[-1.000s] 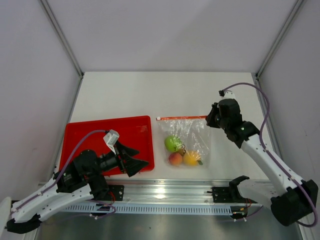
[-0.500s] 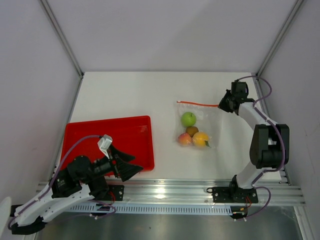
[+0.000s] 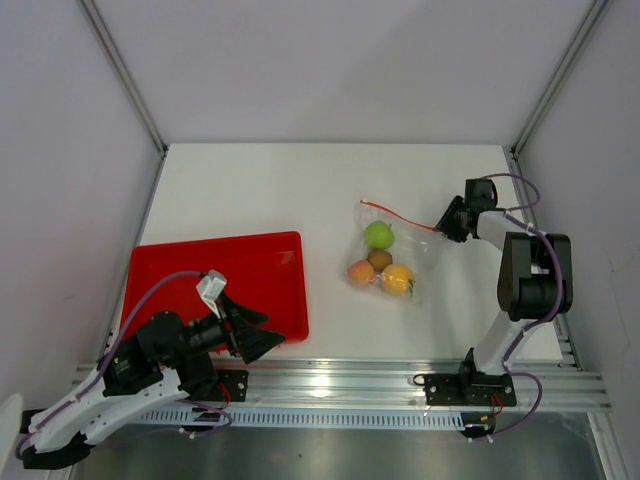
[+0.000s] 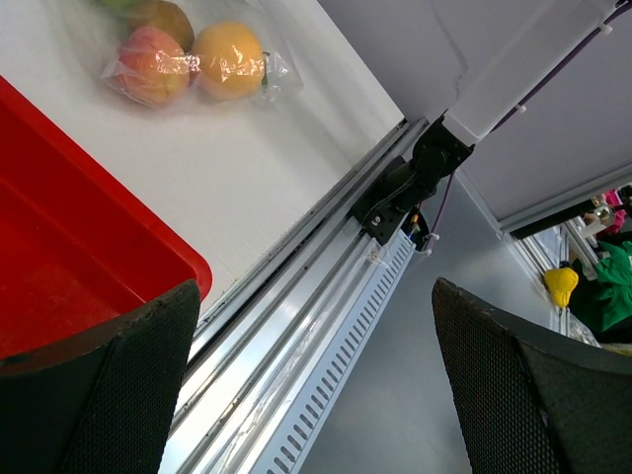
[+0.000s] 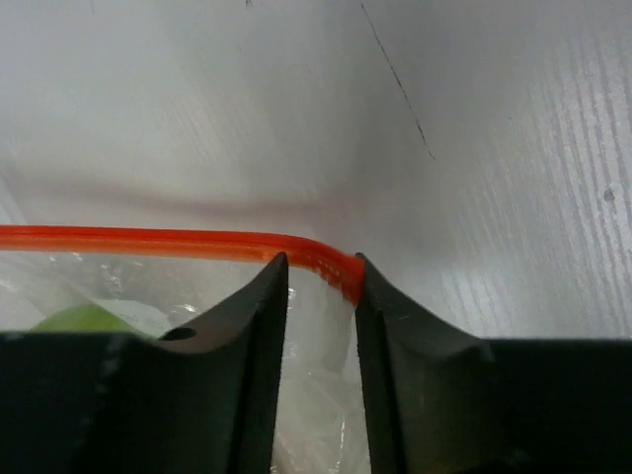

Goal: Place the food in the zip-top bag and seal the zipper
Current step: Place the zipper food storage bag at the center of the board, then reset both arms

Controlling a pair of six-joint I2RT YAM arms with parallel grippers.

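Note:
The zip-top bag [image 3: 405, 250] lies on the white table right of centre, slanting. Inside it are the green apple [image 3: 377, 235], the brown fruit [image 3: 379, 259], the peach [image 3: 360, 273] and the yellow-orange fruit [image 3: 397, 279]. The zipper [image 3: 395, 214] runs along the bag's far edge. My right gripper [image 3: 442, 228] is opening at the zipper's right end [image 5: 336, 269], its jaws close together with bag film between them [image 5: 321, 272]. My left gripper [image 3: 262, 330] is open and empty over the front rail; the peach [image 4: 151, 65] and yellow-orange fruit [image 4: 227, 59] show in its view.
The red tray [image 3: 200, 262] sits at the front left, its corner also in the left wrist view [image 4: 59, 267]. The metal front rail [image 3: 330, 385] runs along the near edge. White walls enclose the table on three sides.
The right gripper has pulled the bag from the table's front toward the back right. In the last half second it shifted slightly nearer and the bag tilted. The left arm drew back slightly.

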